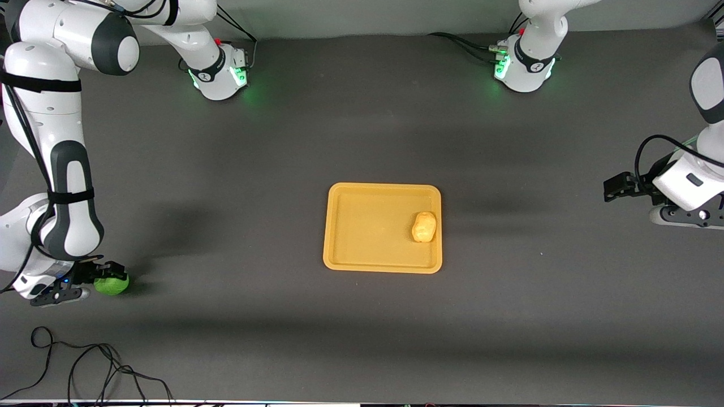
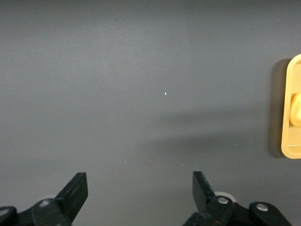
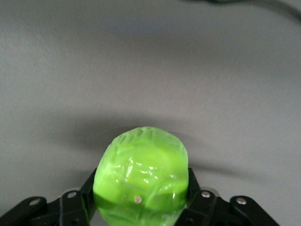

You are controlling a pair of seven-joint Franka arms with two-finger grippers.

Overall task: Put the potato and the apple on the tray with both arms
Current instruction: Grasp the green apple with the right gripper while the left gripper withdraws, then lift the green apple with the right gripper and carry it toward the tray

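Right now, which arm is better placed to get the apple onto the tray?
Right. The right claw is shut on the apple; the left claw hangs open and empty off the tray, where the potato already lies.

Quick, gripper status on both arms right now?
Left gripper: open, empty, over bare table.
Right gripper: shut on the apple.

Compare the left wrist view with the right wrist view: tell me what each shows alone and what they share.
Only the left wrist view: the open, empty left gripper over bare table, plus an edge of the tray with the potato on it. Only the right wrist view: the right gripper shut on the apple. Both: the dark table.
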